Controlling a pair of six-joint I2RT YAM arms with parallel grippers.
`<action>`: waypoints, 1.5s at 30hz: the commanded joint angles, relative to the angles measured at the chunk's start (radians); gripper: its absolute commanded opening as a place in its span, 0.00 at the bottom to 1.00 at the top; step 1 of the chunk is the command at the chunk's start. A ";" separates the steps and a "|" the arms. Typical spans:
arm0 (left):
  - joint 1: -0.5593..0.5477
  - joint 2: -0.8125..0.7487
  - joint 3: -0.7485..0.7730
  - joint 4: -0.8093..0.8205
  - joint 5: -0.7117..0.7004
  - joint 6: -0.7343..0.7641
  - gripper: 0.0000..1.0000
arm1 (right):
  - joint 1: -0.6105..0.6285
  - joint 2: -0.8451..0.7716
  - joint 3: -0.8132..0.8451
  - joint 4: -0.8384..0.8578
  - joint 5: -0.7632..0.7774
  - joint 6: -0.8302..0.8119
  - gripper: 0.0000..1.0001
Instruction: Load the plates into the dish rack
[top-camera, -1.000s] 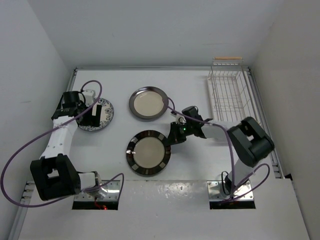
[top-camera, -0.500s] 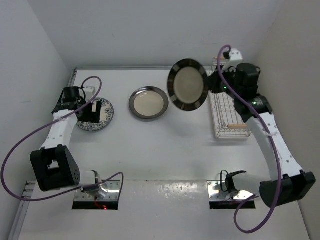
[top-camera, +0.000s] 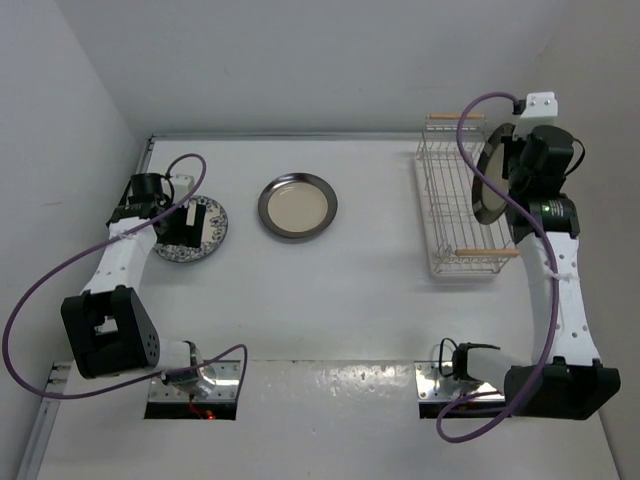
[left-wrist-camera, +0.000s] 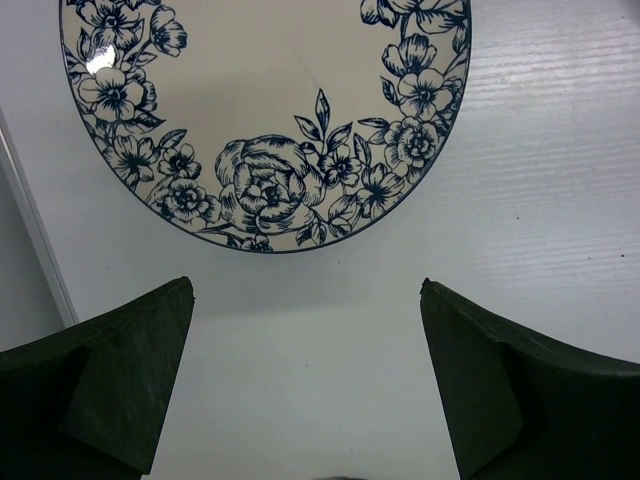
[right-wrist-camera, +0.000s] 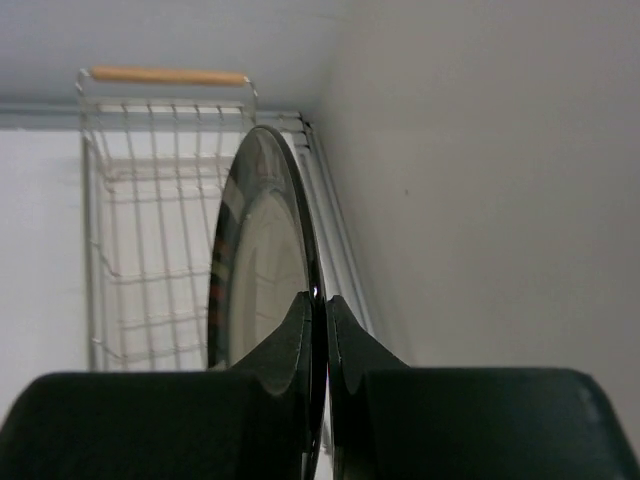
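Over the dish rack's (top-camera: 445, 215) right edge, dark-rimmed plate (right-wrist-camera: 255, 270) is pinched by its rim in right gripper (right-wrist-camera: 318, 300).
Judged stiff, glossy-slippery, breakable; left gripper (left-wrist-camera: 305, 290) is spread wide.

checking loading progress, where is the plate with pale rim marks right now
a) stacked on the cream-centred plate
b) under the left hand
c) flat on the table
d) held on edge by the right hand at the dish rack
d: the right hand pinches the rim of the plate with pale rim marks, which is turned on edge at the right side of the dish rack.
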 joint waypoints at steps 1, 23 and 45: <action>-0.007 -0.003 0.041 0.003 0.015 0.004 1.00 | -0.009 -0.058 -0.076 0.232 0.038 -0.135 0.00; -0.025 0.025 0.041 -0.006 0.024 0.013 1.00 | -0.071 -0.025 -0.256 0.388 -0.149 -0.327 0.00; -0.025 0.025 0.041 -0.015 0.024 0.013 1.00 | -0.075 -0.005 -0.243 0.427 -0.110 -0.425 0.00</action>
